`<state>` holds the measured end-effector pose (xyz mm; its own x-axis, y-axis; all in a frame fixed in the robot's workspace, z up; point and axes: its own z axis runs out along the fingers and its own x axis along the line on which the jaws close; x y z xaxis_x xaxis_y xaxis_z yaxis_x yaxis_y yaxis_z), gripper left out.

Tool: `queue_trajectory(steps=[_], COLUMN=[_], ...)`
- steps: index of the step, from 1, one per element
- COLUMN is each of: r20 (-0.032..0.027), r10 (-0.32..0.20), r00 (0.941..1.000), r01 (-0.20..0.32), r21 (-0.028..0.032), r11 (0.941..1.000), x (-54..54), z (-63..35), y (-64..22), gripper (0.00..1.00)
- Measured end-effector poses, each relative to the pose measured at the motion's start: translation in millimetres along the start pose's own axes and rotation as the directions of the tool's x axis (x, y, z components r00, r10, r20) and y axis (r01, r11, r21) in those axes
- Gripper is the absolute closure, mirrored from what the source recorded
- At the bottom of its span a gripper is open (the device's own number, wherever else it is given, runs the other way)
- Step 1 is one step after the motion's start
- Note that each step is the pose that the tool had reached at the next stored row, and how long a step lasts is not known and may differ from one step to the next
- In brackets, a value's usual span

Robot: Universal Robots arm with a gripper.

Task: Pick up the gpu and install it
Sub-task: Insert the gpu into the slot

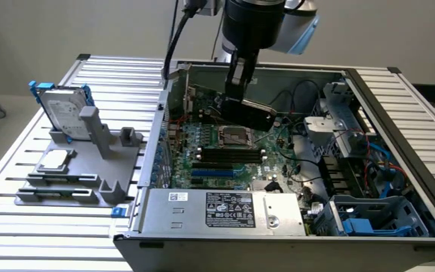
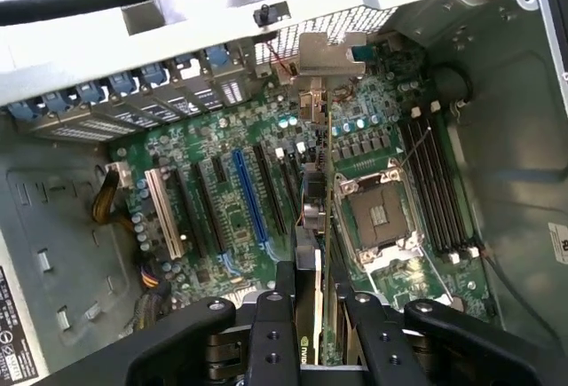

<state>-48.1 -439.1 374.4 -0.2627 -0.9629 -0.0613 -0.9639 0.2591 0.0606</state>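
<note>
Over the motherboard (image 2: 177,151): gripper (image 2: 315,315) clamps the gpu (image 2: 312,208) edge-on.
Risk: tilted card may seat crooked, bracket (image 2: 330,53) catching the case (image 2: 177,22).

gpu (image 1: 259,118): glossy black plastic face, silver metal end. case (image 1: 179,211): matt grey metal. table (image 1: 111,73): ribbed metal.

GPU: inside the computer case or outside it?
Inside: the gripper holds the gpu on edge over the motherboard, within the case. Not seated in a slot.
</note>
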Motion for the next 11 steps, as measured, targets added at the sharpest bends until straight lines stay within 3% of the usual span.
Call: queue_trajectory(steps=[5,11], r20=[-0.0032,-0.0064], r10=[-0.076,-0.148], r00=[0.9971,0.9890], r01=[0.076,0.148], r21=[0.0009,0.0013], r11=[0.9971,0.9890], x=[0.0,0.3], z=[1.1,2.9], y=[-0.1,-0.2], gripper=[0.74,0.74])
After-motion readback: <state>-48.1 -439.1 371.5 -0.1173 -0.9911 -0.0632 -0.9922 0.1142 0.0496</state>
